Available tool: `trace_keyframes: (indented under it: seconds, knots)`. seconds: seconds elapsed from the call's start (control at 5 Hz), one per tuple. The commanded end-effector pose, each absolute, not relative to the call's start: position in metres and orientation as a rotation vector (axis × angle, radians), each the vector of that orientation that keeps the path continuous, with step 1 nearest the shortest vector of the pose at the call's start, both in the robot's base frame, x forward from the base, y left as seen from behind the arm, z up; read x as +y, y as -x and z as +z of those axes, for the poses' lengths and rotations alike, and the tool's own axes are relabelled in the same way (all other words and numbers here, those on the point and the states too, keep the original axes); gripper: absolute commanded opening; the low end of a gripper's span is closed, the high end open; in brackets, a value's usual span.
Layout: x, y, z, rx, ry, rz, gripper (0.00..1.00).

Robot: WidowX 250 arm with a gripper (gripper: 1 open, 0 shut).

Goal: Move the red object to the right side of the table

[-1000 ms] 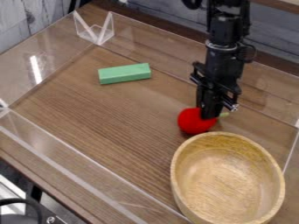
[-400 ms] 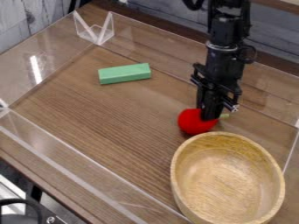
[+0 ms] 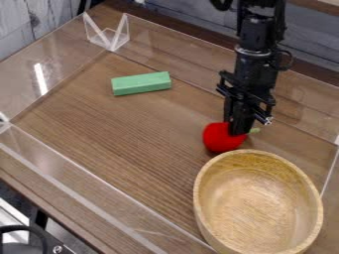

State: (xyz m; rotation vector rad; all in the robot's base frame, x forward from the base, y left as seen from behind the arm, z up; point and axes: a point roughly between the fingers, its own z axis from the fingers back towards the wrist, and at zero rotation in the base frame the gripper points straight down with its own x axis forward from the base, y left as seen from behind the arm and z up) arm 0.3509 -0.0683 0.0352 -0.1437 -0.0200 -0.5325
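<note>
Pincer (image 3: 240,127) lowered over the red fruit (image 3: 223,137), its tips nearly together at the fruit's stem side; whether they grip, I can't tell. The fruit sits just beside the bowl (image 3: 208,211), perhaps being placed rightward.

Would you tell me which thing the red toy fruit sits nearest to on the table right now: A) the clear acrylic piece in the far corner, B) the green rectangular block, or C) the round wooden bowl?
C: the red toy fruit lies right by the rim of the round wooden bowl, while the green block is well away across the wood.
</note>
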Motion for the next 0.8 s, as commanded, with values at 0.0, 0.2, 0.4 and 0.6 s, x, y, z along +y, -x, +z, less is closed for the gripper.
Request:
trace_keyframes:
  seconds: [0.0, 0.2, 0.4, 0.6]
  knots:
    - [-0.073, -0.367, 0.064, -0.115, 0.132, -0.524, 0.00]
    - [-0.077, -0.375, 0.074, -0.147, 0.126, -0.501, 0.00]
    - [-0.084, -0.376, 0.078, -0.169, 0.125, -0.480, 0.00]
    - [-0.089, -0.376, 0.079, -0.184, 0.125, -0.475, 0.00]
